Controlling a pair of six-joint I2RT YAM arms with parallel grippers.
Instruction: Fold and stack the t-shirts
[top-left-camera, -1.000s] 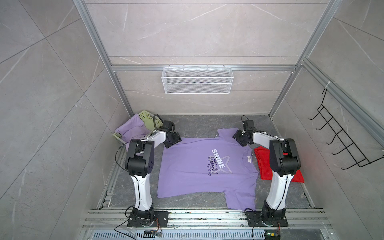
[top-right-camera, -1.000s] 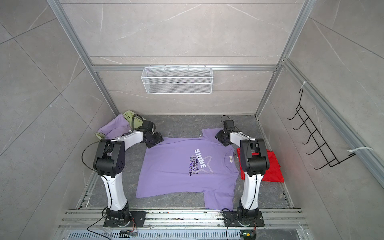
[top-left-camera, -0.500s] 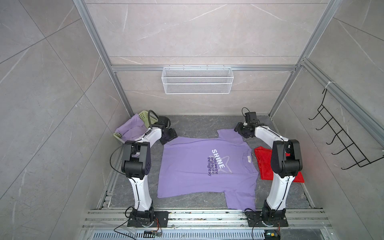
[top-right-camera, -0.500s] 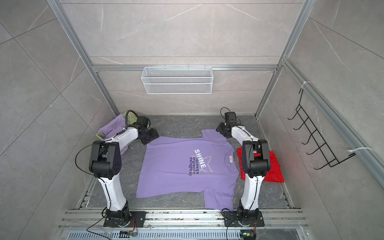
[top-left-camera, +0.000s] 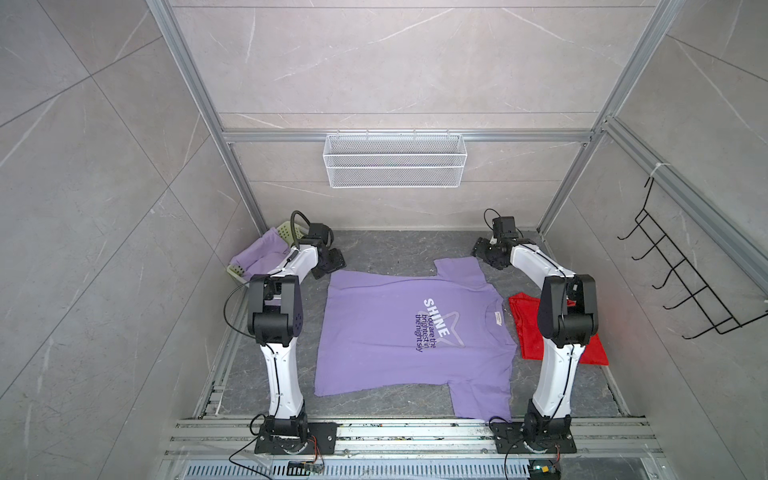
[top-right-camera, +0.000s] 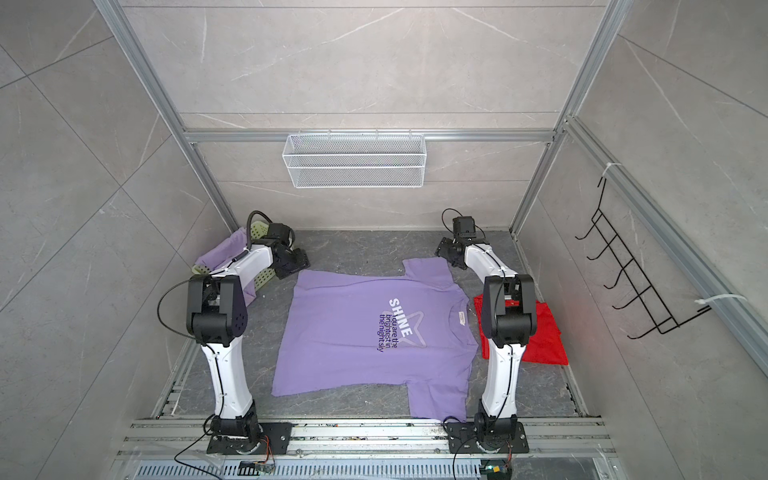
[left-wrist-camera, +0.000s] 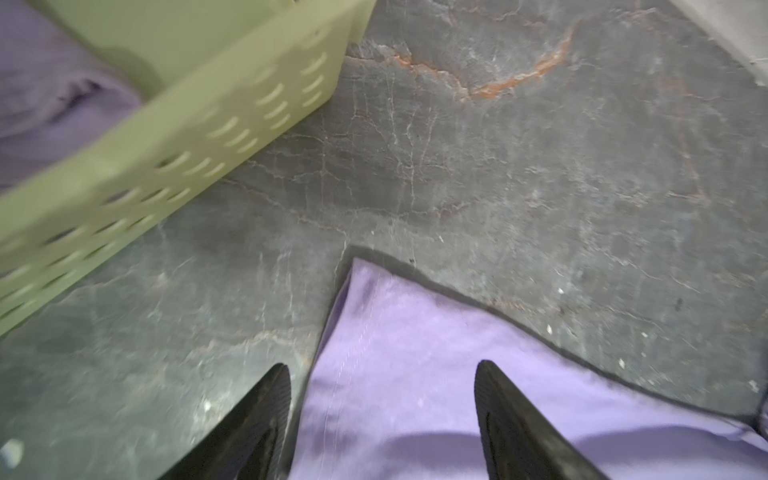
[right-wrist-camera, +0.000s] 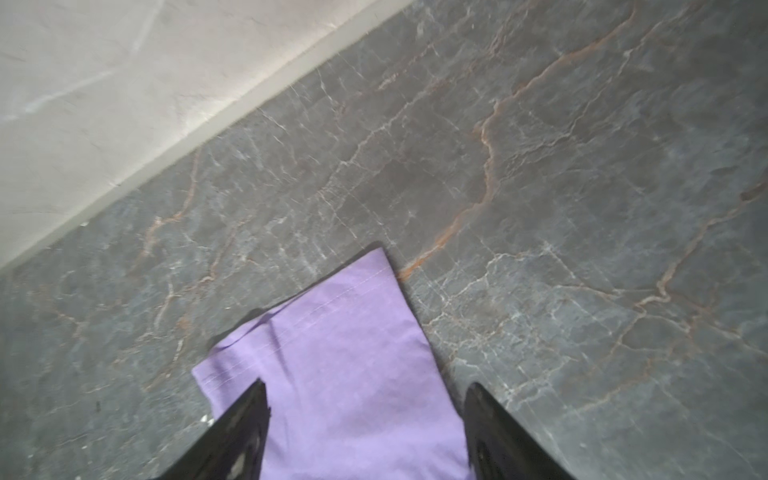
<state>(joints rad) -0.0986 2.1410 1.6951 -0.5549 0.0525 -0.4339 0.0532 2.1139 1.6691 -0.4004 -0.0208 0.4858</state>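
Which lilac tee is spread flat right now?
The SHINE-print tee, lying flat mid-scene; the other lilac tee is bunched in the green basket.

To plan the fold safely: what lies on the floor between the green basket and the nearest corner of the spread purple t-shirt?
Only bare grey floor lies between basket and t-shirt corner, as the left wrist view shows; the open left gripper hovers there.
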